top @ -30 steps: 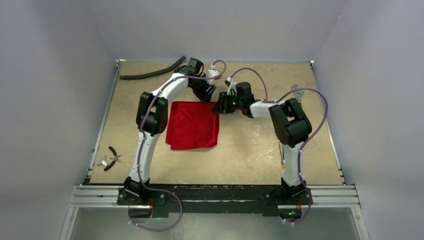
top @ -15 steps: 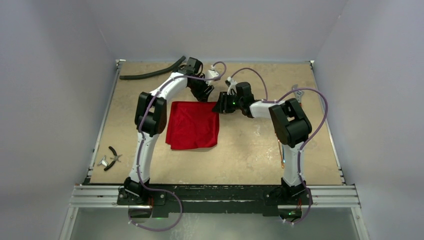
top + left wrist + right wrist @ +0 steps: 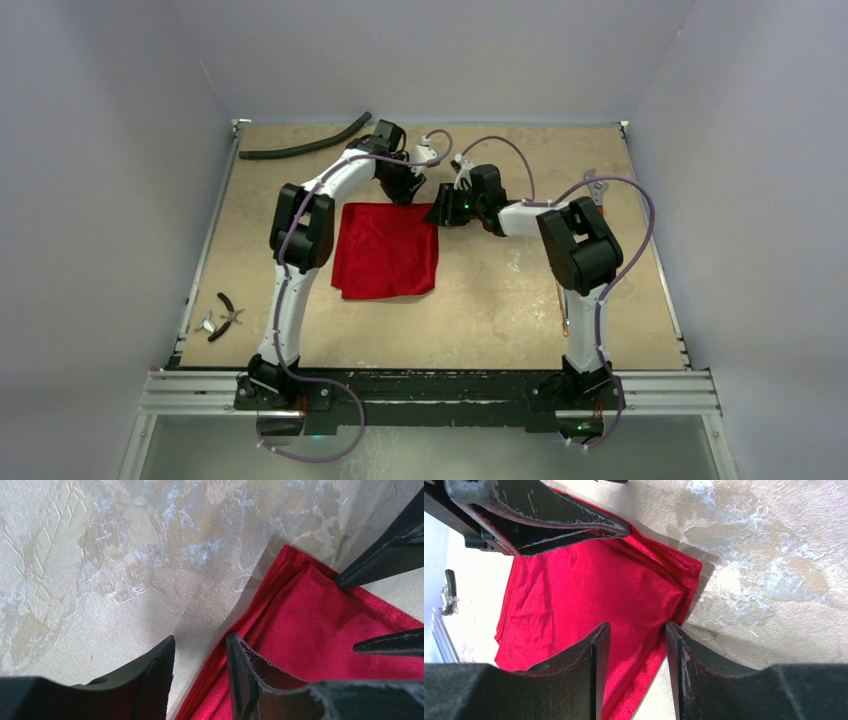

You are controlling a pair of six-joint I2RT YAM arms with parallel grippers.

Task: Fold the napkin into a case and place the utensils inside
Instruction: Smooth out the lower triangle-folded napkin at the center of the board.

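Shiny red cloth napkin [image 3: 385,250] lies flat; left pincer [image 3: 200,640] and right pincer [image 3: 638,626] half-open, empty, each straddling its corner edge.

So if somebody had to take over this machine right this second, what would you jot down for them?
Left gripper: open, straddling the napkin's far edge beside its far right corner, not pinching.
Right gripper: open, astride the right edge at that corner.
Napkin: flat on the table; layered edges at the corner suggest at least one fold.
Done: that fold, at most; no case.
To do: grip, finish the case, load the utensils, which I cannot pick out in these views.
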